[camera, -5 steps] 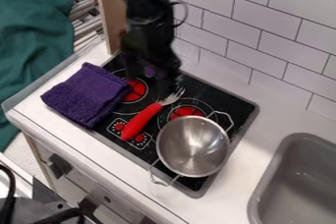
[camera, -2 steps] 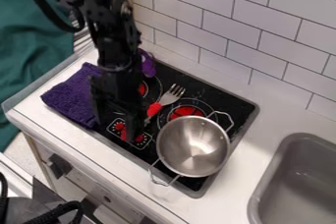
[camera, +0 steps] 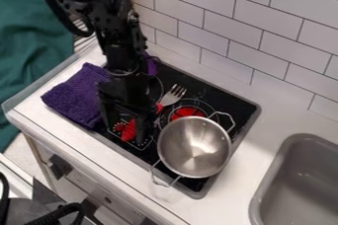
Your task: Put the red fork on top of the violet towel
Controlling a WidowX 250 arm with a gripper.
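Over the lower left of the black stovetop hangs my gripper point(camera: 128, 123), its two fingers apart on either side of the red fork's handle. The red fork point(camera: 129, 131) lies at a slant on the stove, its metal tines toward the back and its handle end toward the front; the gripper covers the middle of the handle. To the left, the violet towel point(camera: 78, 94) lies folded across the stove's left edge and the white counter, its right side partly behind the gripper.
A steel pot point(camera: 194, 147) with two wire handles stands on the stove, right of the fork. A purple object point(camera: 152, 66) is partly behind the arm. The grey sink point(camera: 298, 189) lies at the right, and a tiled wall point(camera: 264, 31) rises behind.
From the back of the stove, the gripper has come forward and down to the fork's handle, lately shifting slightly right. Fork, towel and pot have stayed in place.
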